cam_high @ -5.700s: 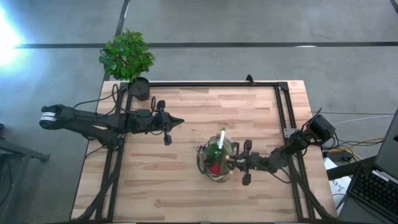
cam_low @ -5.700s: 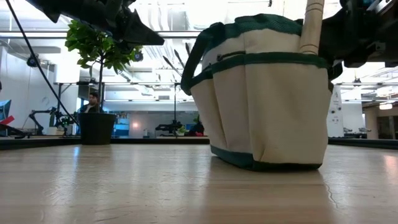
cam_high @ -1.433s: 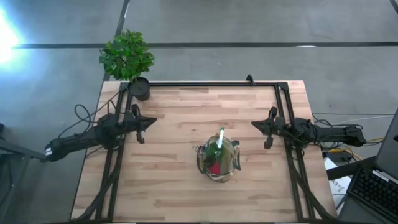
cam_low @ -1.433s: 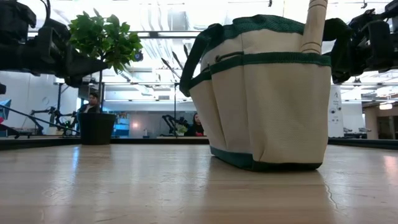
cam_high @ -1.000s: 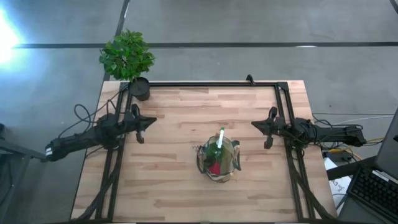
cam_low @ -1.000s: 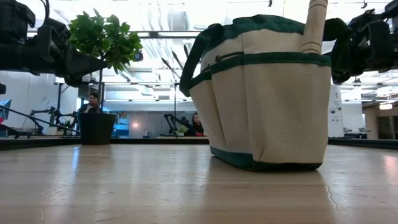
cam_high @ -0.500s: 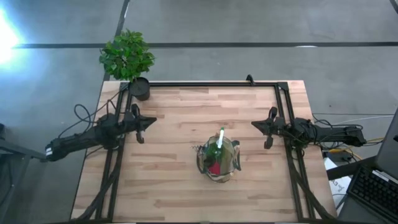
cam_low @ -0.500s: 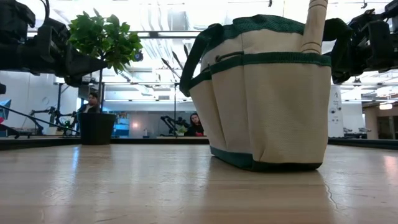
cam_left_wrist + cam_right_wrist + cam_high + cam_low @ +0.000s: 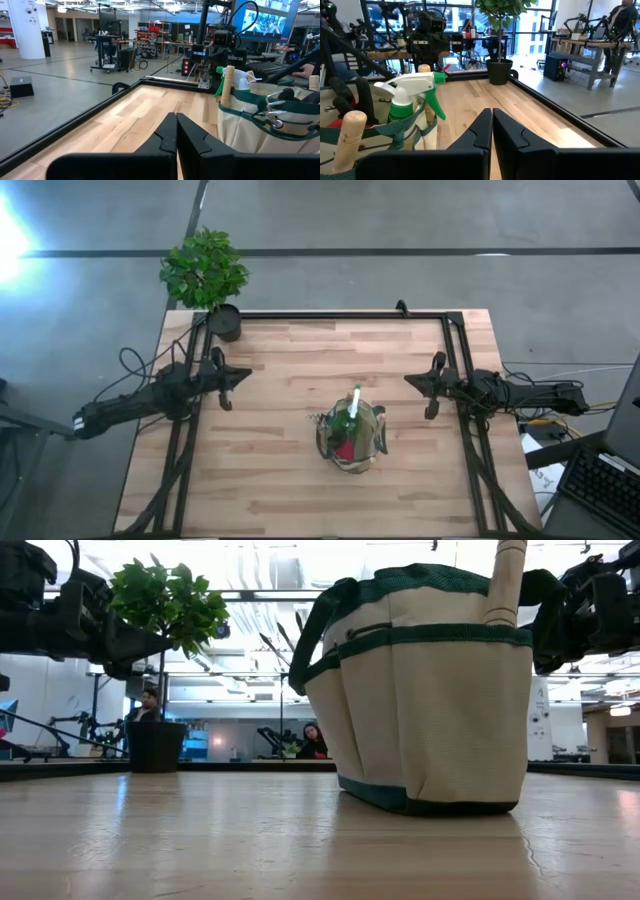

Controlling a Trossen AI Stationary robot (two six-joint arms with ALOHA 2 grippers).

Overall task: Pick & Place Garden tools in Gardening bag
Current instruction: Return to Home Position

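Left claw [image 9: 243, 374] hangs over the left-middle of the overhead picture, pointing right across the wooden table [image 9: 300, 355]. The right claw [image 9: 410, 379] faces it from the right-middle, pointing left. Both are well apart from the bag [image 9: 379, 438], which stands upright on the table just below the centre of the frame. A spray bottle [image 9: 353, 408] with a white top and a red glove [image 9: 345, 450] show inside it. A potted plant [image 9: 205, 268] sits at the table's upper left corner.

From table height, the bag's pale wall fills the centre and right of the frame, with dark green trim and a strap along its top. A wooden handle [image 9: 503, 580] sticks up from it at the upper right. The potted plant stands far back on the left. The arms show dark in the upper left and upper right corners. A person [image 9: 312, 738] shows in the room behind, just left of the bag, and another beside the plant's pot.

In the left wrist picture, the left claw's fingers [image 9: 167, 137] are pressed together at bottom centre. The bag is at the right edge, with the spray bottle, a wooden handle, black glove fingertips and thin metal tines [image 9: 286, 95] rising from it.

In the right wrist picture, the right claw's fingers [image 9: 485, 127] are likewise pressed together at bottom centre. The bag occupies the lower left, with the spray bottle upright in it among wooden handles. The potted plant stands at top centre, at the table's far edge.
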